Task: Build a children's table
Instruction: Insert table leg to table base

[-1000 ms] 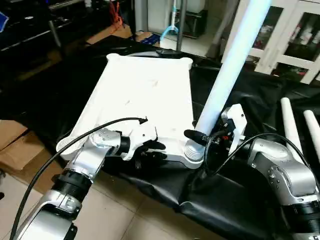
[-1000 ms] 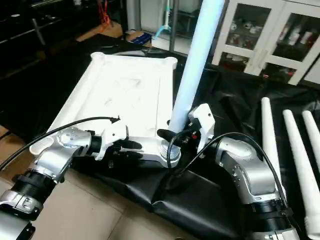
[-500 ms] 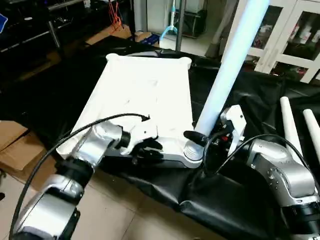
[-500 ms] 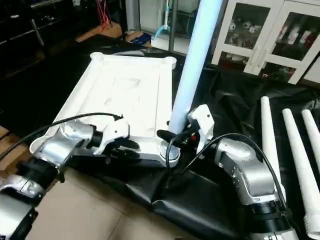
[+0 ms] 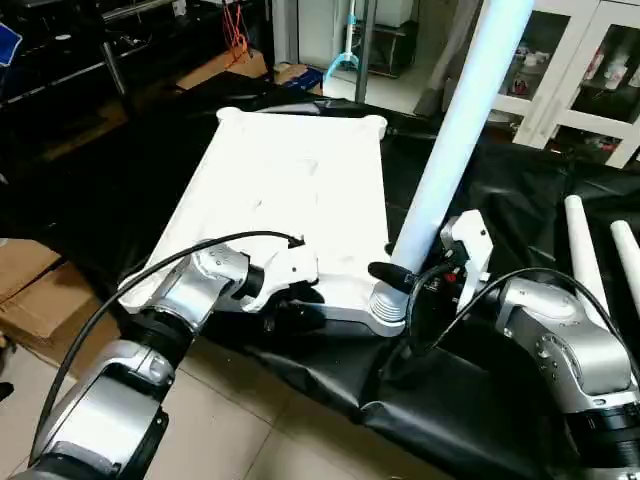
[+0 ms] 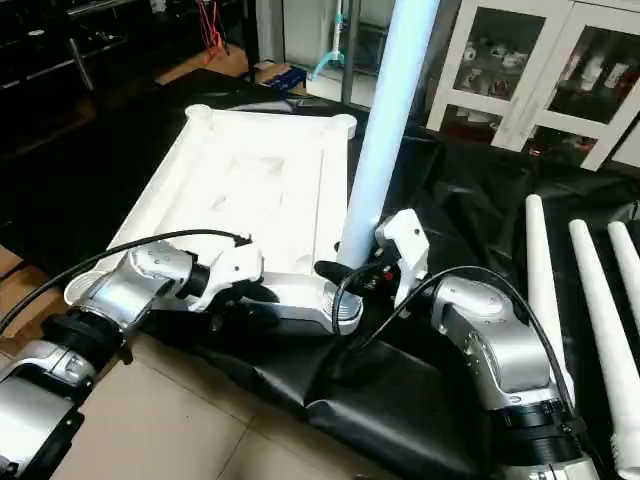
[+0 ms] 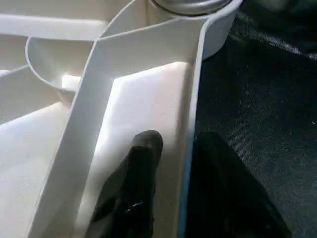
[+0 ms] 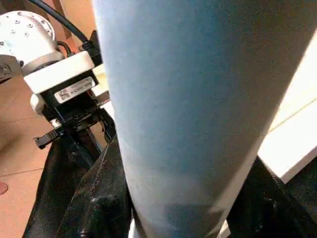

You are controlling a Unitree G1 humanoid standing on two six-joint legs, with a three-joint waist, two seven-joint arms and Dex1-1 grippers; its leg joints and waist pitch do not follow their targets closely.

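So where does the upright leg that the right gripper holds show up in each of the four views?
Left eye view: upright leg rises right of centre from the tabletop's near corner.
Right eye view: same leg, just right of centre.
Left wrist view: not identifiable.
Right wrist view: leg close up, between the right gripper's fingers.
Shared landmark: the ribbed corner socket.

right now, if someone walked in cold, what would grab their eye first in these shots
The tall white leg standing upright in the near corner socket of the upturned table top, with the right gripper clamped round its base. Next, the left gripper pinching the top's near edge wall, one finger on each side. More loose legs lie on the black cloth to the right.
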